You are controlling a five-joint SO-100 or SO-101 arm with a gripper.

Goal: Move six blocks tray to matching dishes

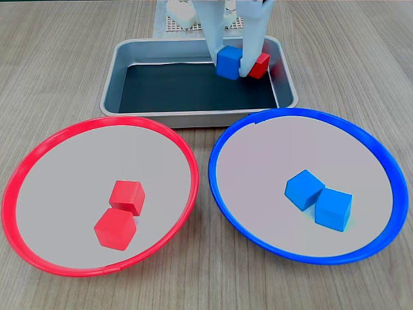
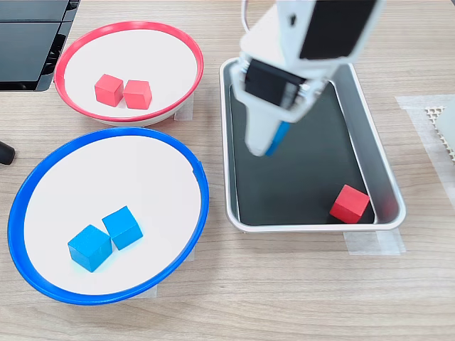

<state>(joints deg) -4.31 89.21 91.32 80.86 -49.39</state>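
My gripper point(image 1: 230, 70) point(image 2: 267, 144) is over the silver tray point(image 1: 193, 117) point(image 2: 313, 227), shut on a blue block point(image 1: 228, 62) point(image 2: 281, 133) held between its white fingers. One red block point(image 1: 261, 66) point(image 2: 349, 204) lies on the tray's dark bottom near a corner, just beside the gripper in a fixed view. The red-rimmed dish point(image 1: 39, 150) point(image 2: 71, 50) holds two red blocks point(image 1: 127, 197) point(image 2: 109, 90) side by side. Two blue blocks point(image 1: 304, 188) point(image 2: 89, 247) lie touching in the blue-rimmed dish point(image 1: 227, 134) point(image 2: 43, 170).
The two dishes sit side by side along one long side of the tray on a wooden table. A white mesh mat point(image 1: 169, 24) point(image 2: 442, 121) lies beyond the tray near the arm's base. A black device point(image 2: 28, 35) sits at the table corner by the red dish.
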